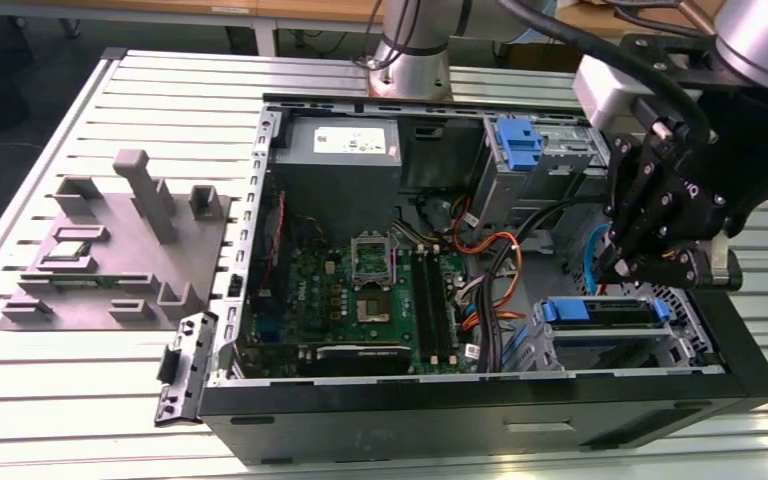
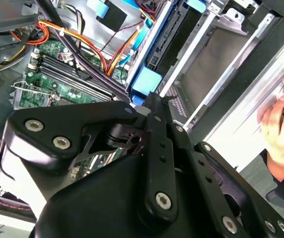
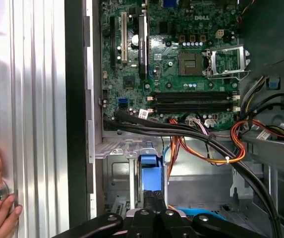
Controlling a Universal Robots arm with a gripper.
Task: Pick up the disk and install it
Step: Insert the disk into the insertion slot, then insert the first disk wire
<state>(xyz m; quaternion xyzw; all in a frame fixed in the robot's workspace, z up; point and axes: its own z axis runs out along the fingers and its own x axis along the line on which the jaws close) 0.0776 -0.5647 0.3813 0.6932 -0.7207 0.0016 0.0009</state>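
Slatted aluminium table (image 1: 131, 90) carries an open computer case (image 1: 491, 420), side panel off. At lower right of the exterior view the gripper (image 3: 154, 193) hangs over the drive cage (image 1: 684, 335), jaws drawn together. I cannot tell whether they nip anything.

Location of the disk (image 1: 600, 311): in that cage, blue carrier uppermost, just beyond the gripper's tips in both wrist views.

Judgement: install step, late; the disk looks seated or nearly so. Any further move calls for straight travel along the cage, with no sideways drag.

Obstacles: orange and black cables (image 1: 491, 265) run just beside the cage, toward the motherboard (image 1: 357, 290). A grey fixture block (image 1: 117, 250) sits well apart at the exterior view's left. A person's hand (image 2: 280, 124) rests at the table edge, near the case wall.
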